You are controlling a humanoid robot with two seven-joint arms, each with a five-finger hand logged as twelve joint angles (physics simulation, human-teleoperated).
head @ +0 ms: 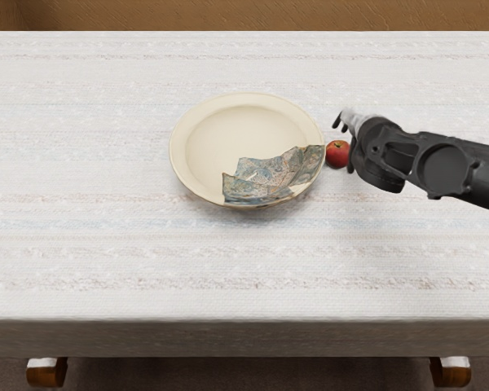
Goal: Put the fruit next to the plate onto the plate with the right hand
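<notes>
Apple (337,153) sits between the plate (179,138) and the right hand (368,151).

I've got a pale, streaky table (106,244), a blue-grey patterned piece (270,173) with wavy edges near its middle, wooden feet (46,371) below.

A small red apple (337,153) is set just beside the right rim of a round cream plate (228,130); the plate is laid flat, right way up.
</notes>
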